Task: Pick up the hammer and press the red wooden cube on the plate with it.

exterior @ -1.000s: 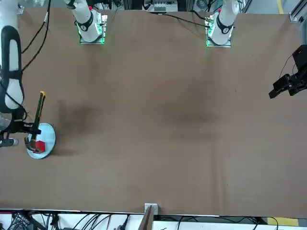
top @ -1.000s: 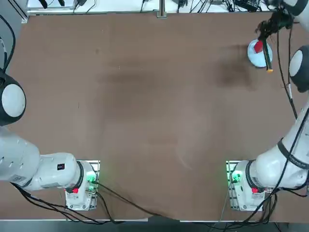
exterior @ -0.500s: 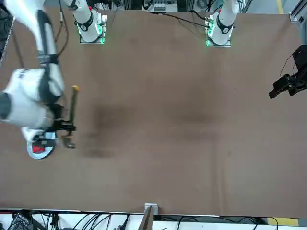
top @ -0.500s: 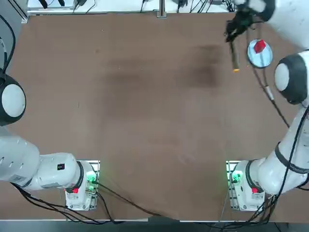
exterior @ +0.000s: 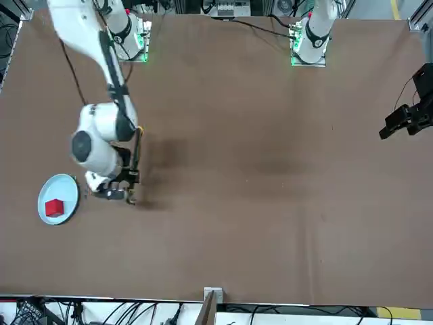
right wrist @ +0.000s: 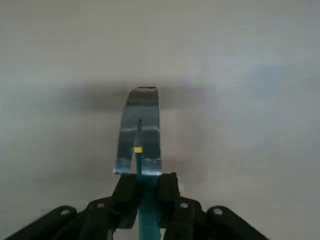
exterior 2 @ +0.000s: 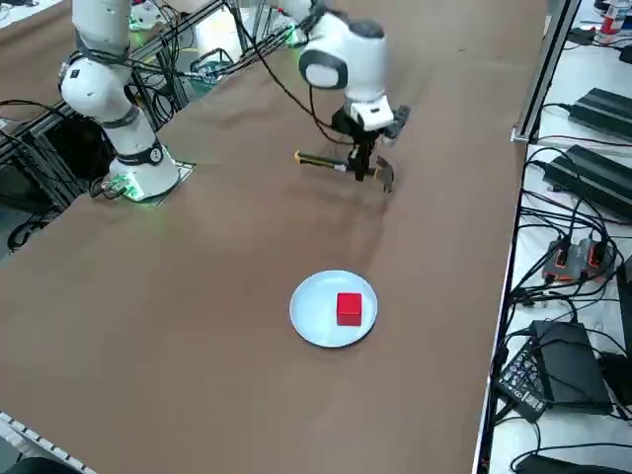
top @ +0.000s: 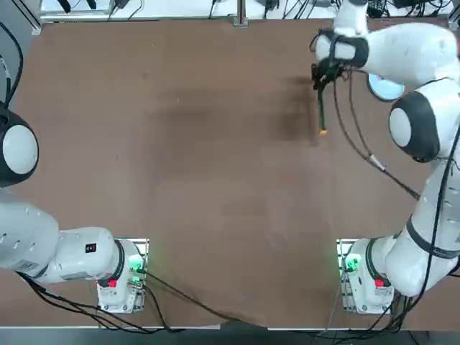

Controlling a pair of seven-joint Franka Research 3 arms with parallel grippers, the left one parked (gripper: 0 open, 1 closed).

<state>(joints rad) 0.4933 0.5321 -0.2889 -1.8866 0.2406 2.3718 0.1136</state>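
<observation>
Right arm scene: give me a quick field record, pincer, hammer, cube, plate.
pincer: right pincer shut on the hammer's handle near the head, out over bare table, off to one side of the plate
hammer: hammer held roughly level, orange tip pointing toward the robot's base, metal head just past the fingers
cube: red wooden cube lying on the plate, untouched
plate: plate flat on the table, clear of the arm
press: hammer not over the cube

The right arm reaches far across the worktop (exterior: 270, 169), its pincer (right wrist: 146, 192) pointing downward, fingers (right wrist: 126, 192) clamped on the hammer (top: 320, 108).
</observation>
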